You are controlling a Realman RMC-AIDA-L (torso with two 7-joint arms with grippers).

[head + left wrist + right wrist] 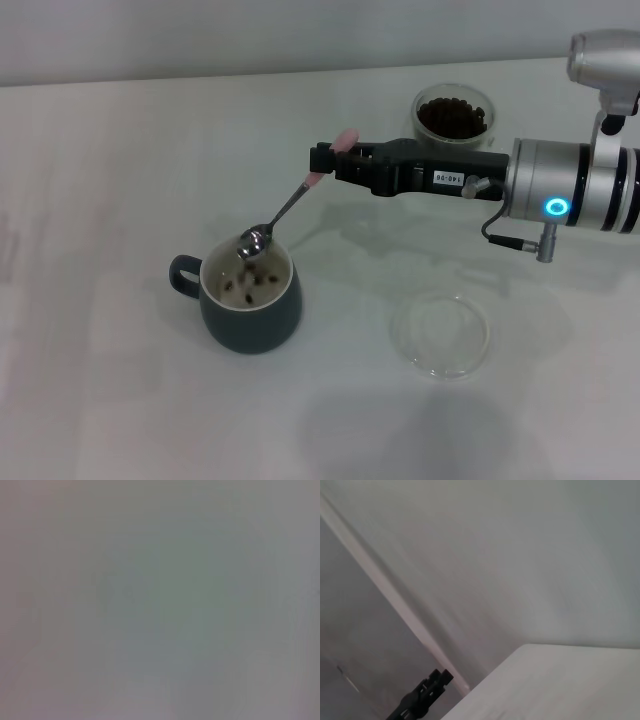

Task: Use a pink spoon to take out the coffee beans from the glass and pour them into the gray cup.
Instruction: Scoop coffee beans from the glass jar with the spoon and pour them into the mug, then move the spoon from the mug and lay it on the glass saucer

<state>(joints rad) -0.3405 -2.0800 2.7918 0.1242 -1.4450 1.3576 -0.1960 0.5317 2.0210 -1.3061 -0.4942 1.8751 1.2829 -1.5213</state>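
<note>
Head view shows the right gripper (328, 165) clamped on the spoon (285, 210), bowl tipped over the cup (250, 300) at lower left; roll slowly, keeping it inside the rim so beans (248, 287) don't bounce onto the table (120, 160).

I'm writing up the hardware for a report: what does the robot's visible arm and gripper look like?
The right arm is silver-gray metal with black bands, a glowing blue ring light and a thin black cable looped beneath. The right gripper is slim, black and boxy, bearing a small white label with digits. The left arm is not in view.
</note>
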